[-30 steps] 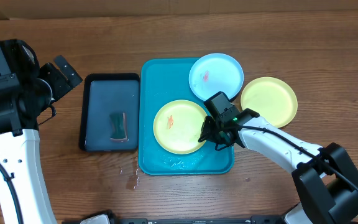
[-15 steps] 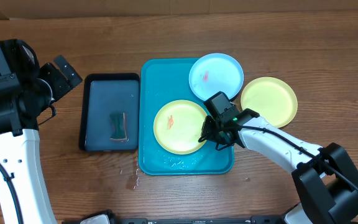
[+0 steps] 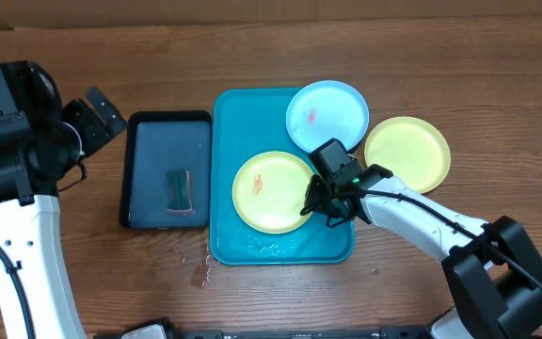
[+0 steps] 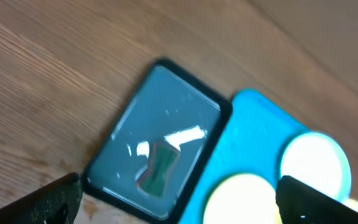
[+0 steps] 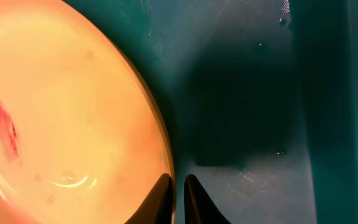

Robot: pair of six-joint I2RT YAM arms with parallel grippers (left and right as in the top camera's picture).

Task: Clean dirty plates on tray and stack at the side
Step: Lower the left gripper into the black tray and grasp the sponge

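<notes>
Right arm's fingers [image 5: 160, 200] are nearly together, pinched on the right-hand rim of the pale yellow-green round plastic plate with the smear [image 5: 61, 112]. One tip sits inside the rim, the other outside it over the tray floor. The orange-red smear is on the plate's left half in the wrist cam.

That plate lies in the near-middle part of the big bright turquoise rectangular plastic tray [image 5: 247, 93]. The tray floor next to the fingers is wet, w/ droplets and thin streaks. A few water drops [image 3: 200, 264] also sit on the brown wooden tabletop [image 3: 459, 66] by the tray's near left corner.

Further back, the light cyan-blue round plastic plate [image 3: 332, 108] rests on the tray's far right corner w/ its edge hanging out over the rim. It has a small orange-red smear too, and sits just beside the held plate.

Right of it, off the tray and on the tabletop, is the second pale yellow-green plate [image 3: 407, 153]. Its edge is touching or almost touching the blue one, can't tell which.

On the other side, right up against the turquoise tray, is the smaller dark navy-black rectangular tray [image 3: 149, 141] w/ a glossy floor. A small green-and-brown pad [image 3: 179, 191] lies in its near half.

Left arm's fingers [image 4: 55, 199] are spread wide apart w/ nothing in them, up over the tabletop left of the dark tray. Its cam looks down at both trays.
</notes>
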